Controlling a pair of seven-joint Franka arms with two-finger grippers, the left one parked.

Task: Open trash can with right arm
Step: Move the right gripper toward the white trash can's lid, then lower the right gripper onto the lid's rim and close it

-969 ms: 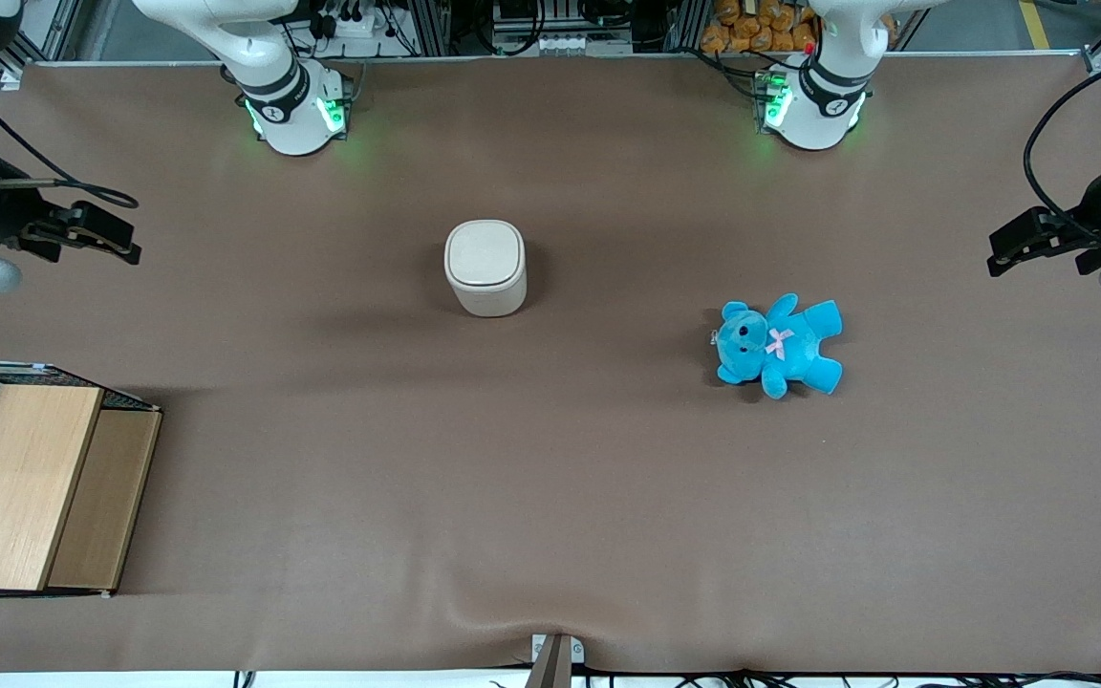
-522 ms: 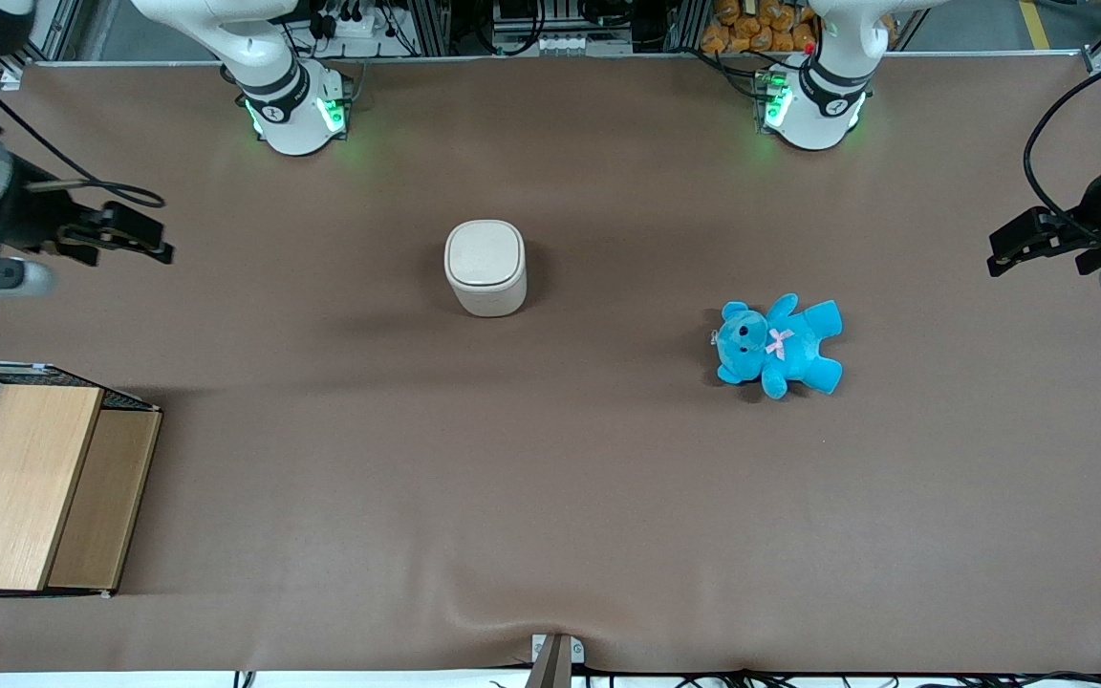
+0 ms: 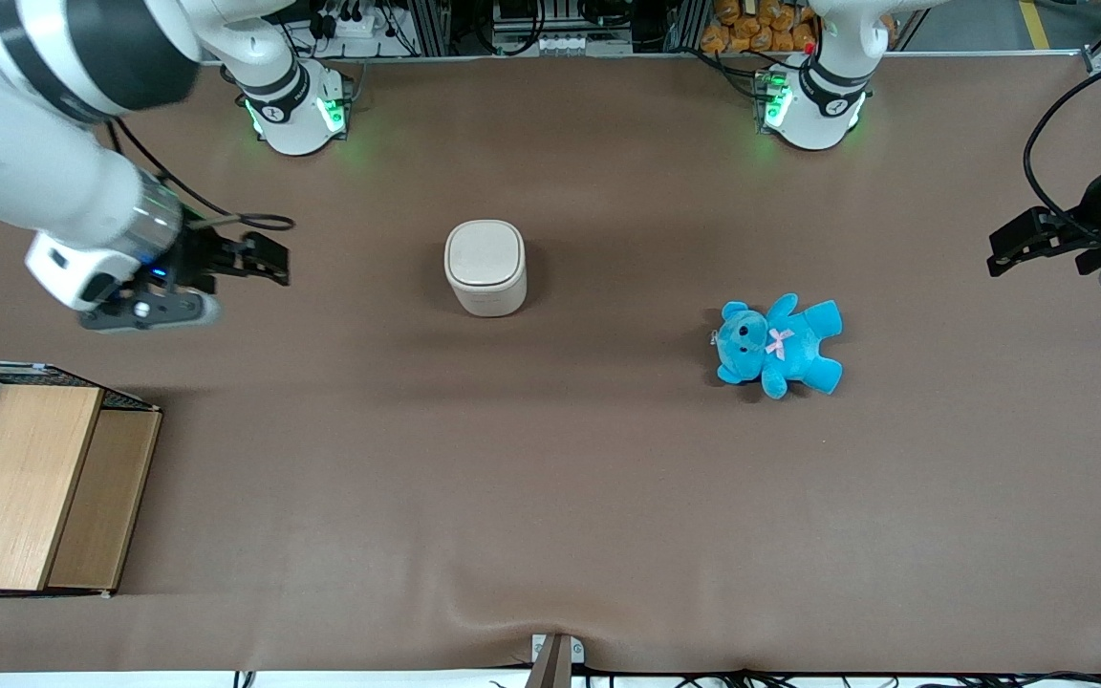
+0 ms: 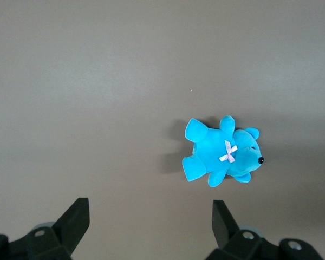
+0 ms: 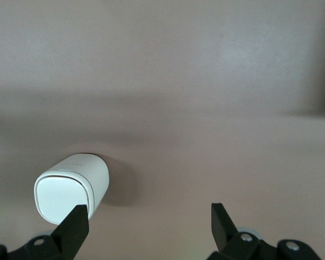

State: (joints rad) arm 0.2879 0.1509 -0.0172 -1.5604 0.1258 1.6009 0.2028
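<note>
Small cream-white plastic trash can (image 3: 485, 267) with flat lid closed, standing upright on brown table covering (image 3: 550, 497). Right arm's black two-finger gripper (image 3: 273, 259) hovering above table, well apart from can, toward working arm's end, fingers (image 5: 75, 227) spread wide, holding nothing. Blue plush teddy (image 3: 778, 344) lying toward parked arm's end.

The trash can (image 3: 485, 267) looks like smooth cream plastic, matt with a faint sheen on its lid. The desk (image 3: 550, 497) wears a matt brown covering, slightly rippled at six o'clock. The teddy (image 3: 778, 345) is soft blue plush with a pink satin bow. The box (image 3: 30, 483) shows pale wood panels and wire mesh. The right arm (image 3: 53, 172) has glossy white shells; its end effector (image 3: 269, 260), at the trash can's nine o'clock, is matt black, fingers apart.
</note>
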